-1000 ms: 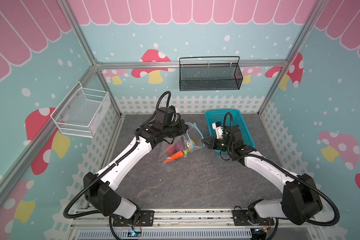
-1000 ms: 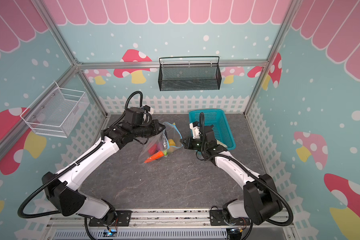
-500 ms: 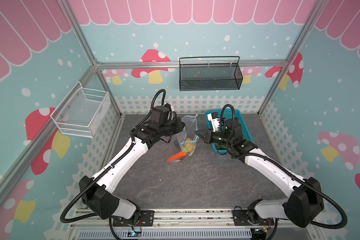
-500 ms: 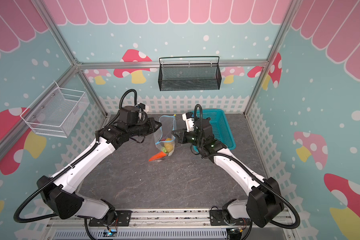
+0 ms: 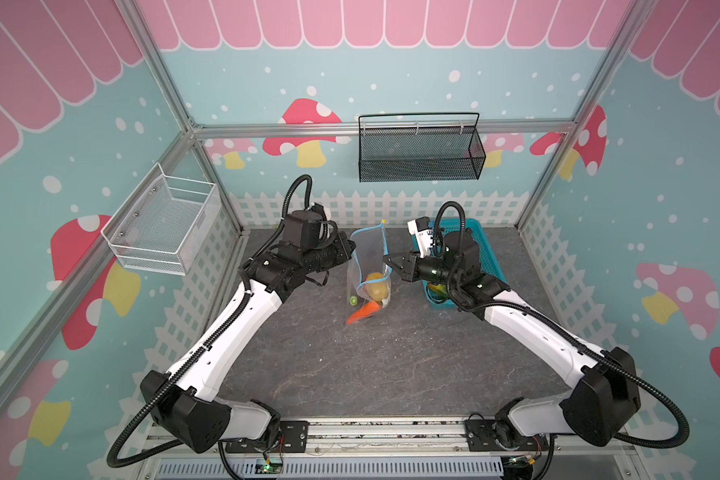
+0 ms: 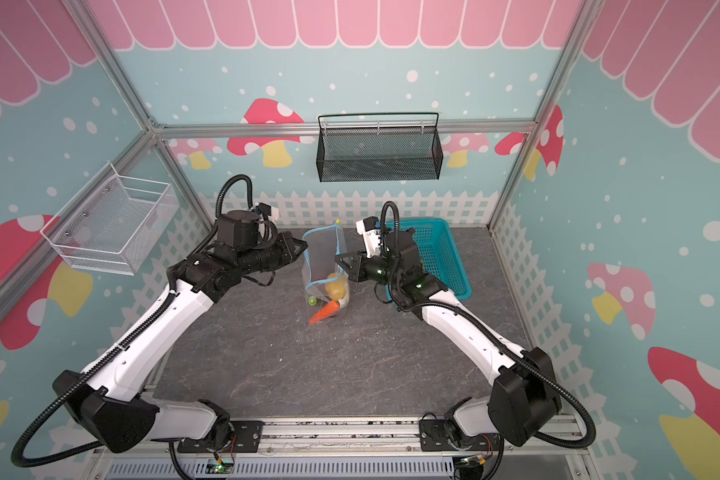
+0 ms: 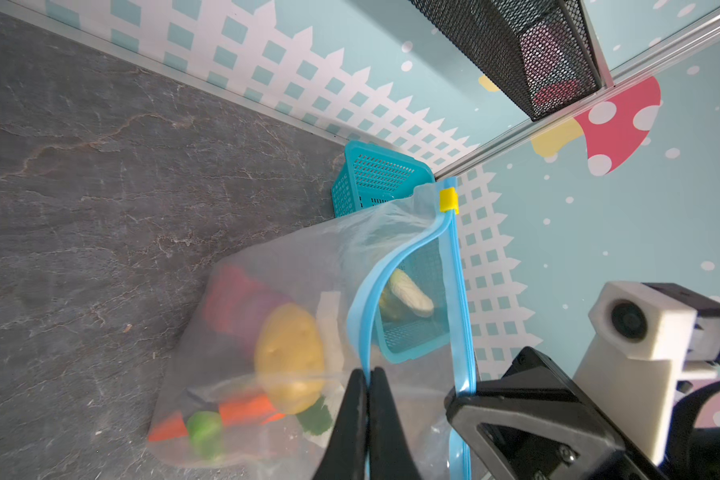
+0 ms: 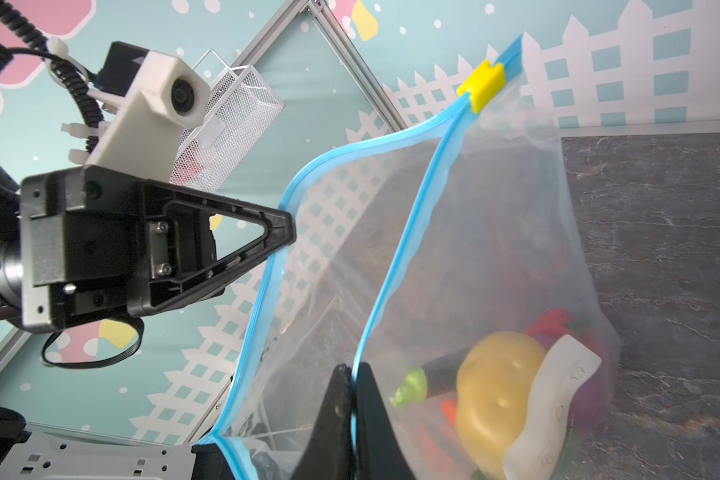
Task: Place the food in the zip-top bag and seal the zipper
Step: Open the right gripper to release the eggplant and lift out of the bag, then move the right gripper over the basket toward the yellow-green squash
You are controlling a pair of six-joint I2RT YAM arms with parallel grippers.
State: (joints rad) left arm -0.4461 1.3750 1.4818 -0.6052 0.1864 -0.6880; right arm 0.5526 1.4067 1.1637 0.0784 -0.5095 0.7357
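The left gripper [image 7: 368,370] and right gripper [image 8: 352,369] each pinch one lip of the bag [image 5: 368,255] hanging open between them, food [image 7: 289,357] at its bottom, the zipper [image 8: 408,245] running back to its yellow slider [image 7: 447,199] toward the fence [image 5: 350,205].

- Left gripper [image 5: 351,248]: jaws pinched tight; arm stretched forward, wrist turned inward.
- Right gripper [image 5: 386,261]: jaws pinched tight; points inward at its counterpart, tips apart.

A turquoise basket [image 6: 439,249] stands on the grey tabletop [image 5: 391,365], with a black mesh rack [image 5: 420,160] and white wire bin [image 5: 163,232] wall-mounted.
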